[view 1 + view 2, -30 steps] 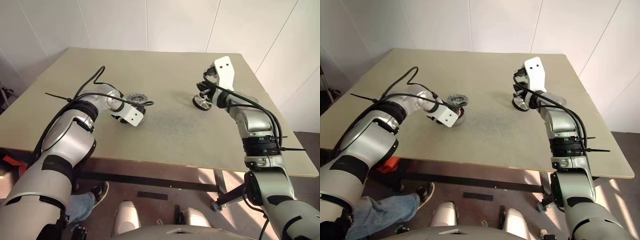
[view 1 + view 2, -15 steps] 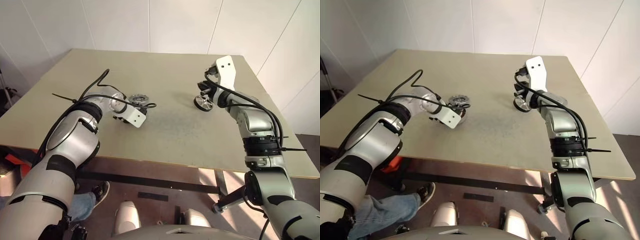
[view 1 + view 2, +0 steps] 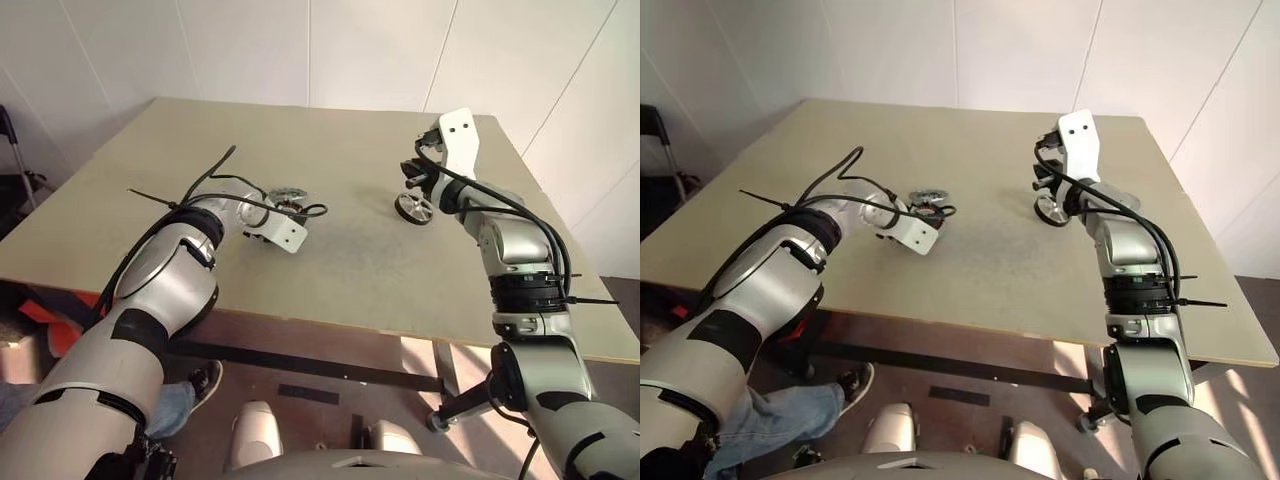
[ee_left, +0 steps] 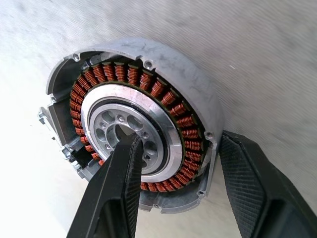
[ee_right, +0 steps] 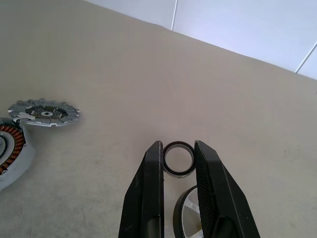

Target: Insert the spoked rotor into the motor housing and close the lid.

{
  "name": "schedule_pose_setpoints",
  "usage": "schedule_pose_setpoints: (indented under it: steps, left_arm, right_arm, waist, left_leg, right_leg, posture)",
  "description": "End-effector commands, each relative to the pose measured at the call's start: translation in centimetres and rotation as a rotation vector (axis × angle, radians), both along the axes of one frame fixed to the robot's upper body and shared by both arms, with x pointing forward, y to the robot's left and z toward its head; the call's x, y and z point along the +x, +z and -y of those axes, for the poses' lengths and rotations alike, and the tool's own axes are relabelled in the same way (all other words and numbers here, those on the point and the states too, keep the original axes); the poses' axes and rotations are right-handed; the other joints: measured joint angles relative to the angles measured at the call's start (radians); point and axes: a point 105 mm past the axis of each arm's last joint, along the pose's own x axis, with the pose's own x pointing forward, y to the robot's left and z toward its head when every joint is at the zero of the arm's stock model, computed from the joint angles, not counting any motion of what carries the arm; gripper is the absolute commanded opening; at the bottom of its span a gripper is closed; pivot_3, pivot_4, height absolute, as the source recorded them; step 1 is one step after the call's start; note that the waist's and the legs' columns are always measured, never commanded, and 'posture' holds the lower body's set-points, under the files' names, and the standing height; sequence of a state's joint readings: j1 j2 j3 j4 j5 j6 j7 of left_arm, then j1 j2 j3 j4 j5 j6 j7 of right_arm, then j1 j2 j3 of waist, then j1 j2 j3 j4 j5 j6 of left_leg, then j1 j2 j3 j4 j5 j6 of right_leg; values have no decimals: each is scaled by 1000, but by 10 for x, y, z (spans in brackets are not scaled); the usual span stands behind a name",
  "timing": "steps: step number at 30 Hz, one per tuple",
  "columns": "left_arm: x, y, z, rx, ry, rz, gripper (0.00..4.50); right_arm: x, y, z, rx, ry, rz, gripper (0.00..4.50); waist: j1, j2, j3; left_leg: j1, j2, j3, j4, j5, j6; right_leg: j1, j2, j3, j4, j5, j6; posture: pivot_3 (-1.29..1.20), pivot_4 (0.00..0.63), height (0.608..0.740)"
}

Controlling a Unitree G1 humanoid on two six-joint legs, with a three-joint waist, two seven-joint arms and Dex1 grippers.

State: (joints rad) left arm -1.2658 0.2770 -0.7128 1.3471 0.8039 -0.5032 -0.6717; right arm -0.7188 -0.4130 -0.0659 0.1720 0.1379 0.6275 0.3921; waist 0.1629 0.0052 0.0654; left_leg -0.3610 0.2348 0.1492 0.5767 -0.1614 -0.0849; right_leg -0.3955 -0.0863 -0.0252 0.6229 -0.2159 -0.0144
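Observation:
The motor housing (image 4: 148, 64), a silver can with red windings, lies on the table. My left gripper (image 4: 179, 144) is shut on it, one finger in the hub's hole and the other against the outer rim. Beside the housing lies the lid (image 5: 44, 113), a grey disc with a ridged edge, also seen as lid (image 3: 290, 196). Held up over the right half of the table, my right gripper (image 5: 177, 148) is shut on a small black ring (image 5: 177, 171). The spoked rotor (image 3: 413, 208) sits under those fingers. It rests on the table.
The beige table (image 3: 350, 260) is bare between the two hands. Its right edge (image 3: 560, 250) runs close to my right arm. Black cables (image 3: 205, 175) loop over my left forearm. White walls stand behind the table.
The whole picture has shifted with the head. My left hand has edged a little to the right at the housing. The right arm has kept still.

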Motion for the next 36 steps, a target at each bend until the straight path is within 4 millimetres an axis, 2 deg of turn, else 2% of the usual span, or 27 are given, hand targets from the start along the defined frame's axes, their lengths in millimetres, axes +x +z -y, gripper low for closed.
schedule_pose_setpoints:
  steps: [1, 3, 10, 13, 20, 23, 25, 28, 33, 36]
  left_arm:
    - [7, 35, 36, -131, -48, 84, 1984]
    - [4, 39, 51, -168, -73, 77, 1984]
    - [-13, 47, 100, -229, -188, 35, 1984]
    - [-21, 43, 110, -204, -245, 12, 1984]
    - [-33, 16, 98, -89, -300, -78, 1984]
    - [-34, 11, 91, -62, -300, -95, 1984]
    - [-33, 9, 87, -49, -300, -86, 2718]
    - [-28, 11, 86, -76, -274, -46, 3616]
    - [-20, 30, 86, -177, -220, -33, 3616]
    - [-13, 46, 75, -244, -172, -36, 3616]
  right_arm:
    - [-5, 16, 4, -4, -8, 55, 575]
    - [-6, 16, 4, -7, -9, 52, 575]
    - [-7, 17, 11, -18, -34, 52, 575]
    - [-9, 20, 16, -16, -50, 58, 575]
    - [-12, 20, 19, -11, -71, 63, 575]
    - [-12, 20, 19, -8, -73, 64, 575]
    - [-11, 20, 18, -6, -73, 65, 575]
    - [-10, 20, 17, -5, -70, 65, 575]
    - [-7, 19, 13, -8, -50, 64, 575]
    - [-5, 14, 7, -8, -14, 51, 575]
  waist:
    - [2, 0, 0]
    - [4, 0, 0]
    - [10, 0, 0]
    - [10, 0, 0]
    - [10, 0, 0]
    - [11, 0, 0]
    - [11, 0, 0]
    - [10, 0, 0]
    - [10, 0, 0]
    - [9, 0, 0]
  left_leg:
    - [-3, 0, 0, 0, 0, 1]
    - [-9, -1, 0, 1, 0, 3]
    - [-13, 0, 0, 0, -3, 7]
    - [-12, 0, 0, 0, -3, 7]
    - [-11, 0, 1, 0, -2, 6]
    - [-10, 0, 1, 0, -2, 5]
    - [-10, 0, 1, 0, -2, 5]
    - [-8, 0, 1, 0, -2, 5]
    - [-8, 0, 1, 0, -1, 4]
    - [-8, 0, 1, 0, -1, 4]
  right_leg:
    - [-2, 0, 0, 0, 0, 0]
    - [-8, 0, 0, -1, 0, 1]
    - [-12, 0, -1, -1, 1, 2]
    - [-12, 0, -1, -1, 0, 1]
    - [-12, 0, 0, -1, 0, 1]
    - [-11, 0, 0, -1, 0, 1]
    - [-11, 0, 0, -1, 0, 1]
    - [-10, 0, 0, 0, 0, 1]
    - [-10, 0, 0, 0, 0, 1]
    - [-10, 0, 0, 0, 0, 1]
  posture:
    - [0, 0, 740]
    - [0, 0, 740]
    - [0, 0, 740]
    - [0, 0, 740]
    - [0, 0, 740]
    - [0, 0, 740]
    - [0, 0, 740]
    - [0, 0, 740]
    - [0, 0, 740]
    - [0, 0, 740]
